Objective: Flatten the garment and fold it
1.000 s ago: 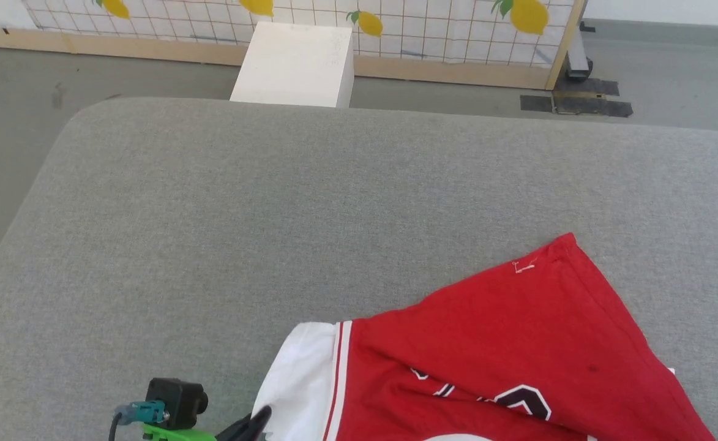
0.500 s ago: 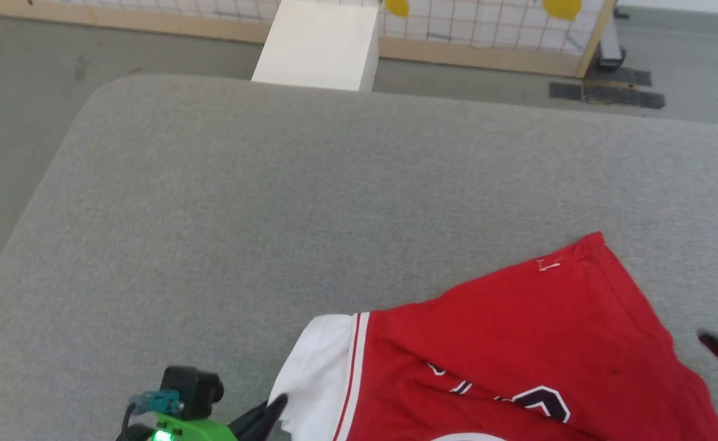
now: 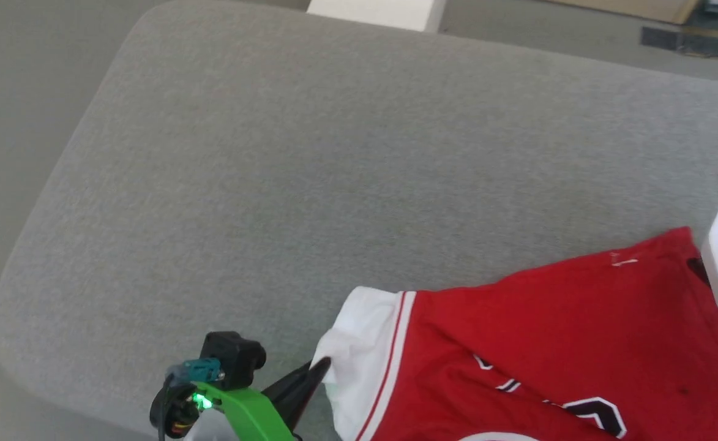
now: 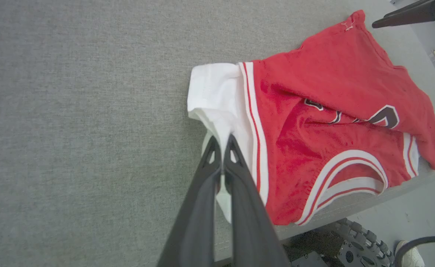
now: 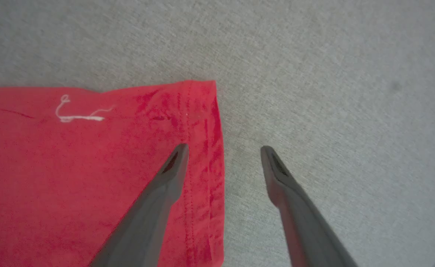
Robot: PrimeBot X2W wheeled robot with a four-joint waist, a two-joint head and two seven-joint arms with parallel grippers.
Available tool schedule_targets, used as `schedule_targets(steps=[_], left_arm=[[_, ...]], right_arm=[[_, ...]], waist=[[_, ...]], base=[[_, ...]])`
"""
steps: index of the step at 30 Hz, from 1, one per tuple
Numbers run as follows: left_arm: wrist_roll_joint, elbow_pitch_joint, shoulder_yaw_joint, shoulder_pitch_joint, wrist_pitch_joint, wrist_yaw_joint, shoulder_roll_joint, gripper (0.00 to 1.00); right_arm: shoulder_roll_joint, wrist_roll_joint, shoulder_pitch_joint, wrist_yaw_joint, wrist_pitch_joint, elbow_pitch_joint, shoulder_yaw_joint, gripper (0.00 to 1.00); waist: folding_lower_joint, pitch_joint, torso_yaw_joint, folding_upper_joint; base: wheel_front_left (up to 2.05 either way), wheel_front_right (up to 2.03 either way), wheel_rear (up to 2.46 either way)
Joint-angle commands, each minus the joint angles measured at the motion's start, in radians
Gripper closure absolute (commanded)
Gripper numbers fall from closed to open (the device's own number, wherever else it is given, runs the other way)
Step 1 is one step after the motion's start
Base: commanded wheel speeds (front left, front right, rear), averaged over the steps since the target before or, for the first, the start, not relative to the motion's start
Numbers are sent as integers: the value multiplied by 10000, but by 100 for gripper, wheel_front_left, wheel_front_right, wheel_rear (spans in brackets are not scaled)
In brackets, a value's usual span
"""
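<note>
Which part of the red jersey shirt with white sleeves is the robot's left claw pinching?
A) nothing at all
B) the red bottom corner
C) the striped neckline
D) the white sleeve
D: the left gripper is shut on the edge of the white sleeve of the red jersey-style shirt.

Right tool (image 5: pixel 223 147): jaws wide apart, nothing between them. Both fingers dark grey, rising from the bottom edge.

Finger on view's left (image 5: pixel 158 196) lies over the red garment (image 5: pixel 91 178), tip close to its corner; contact cannot be told. The other finger (image 5: pixel 295 207) is over bare grey cloth of the counter (image 5: pixel 313 74), clear of the garment.

Garment: corner flat, straight stitched hem (image 5: pixel 191 167) along its right edge. Loose white thread (image 5: pixel 78 118) near the top edge.

Counter: faint dark spot (image 5: pixel 395 86), upper right.
</note>
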Motion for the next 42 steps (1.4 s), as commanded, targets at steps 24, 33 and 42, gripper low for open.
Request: schedule_targets(steps=[24,33,42], left_arm=[[18,331,171,-398,-365,16,-145,100],[127,-146,1069,-226,-1005,455,317,100],[461,-980,2063,-604,-1644,690,890,100]], right_arm=[[-484,930,-522,-15,-1329,1639,1736,100],[-855,1509,-1314,-15,-2306,1121,1687,100],[-1593,1851,-1077,-15,-3553,-675,1588,100]], waist=[[0,-210,170,0],[0,-1672,-921,0],[0,-2607,-1748,0]], base=[[0,0,0],[0,0,0],[0,0,0]])
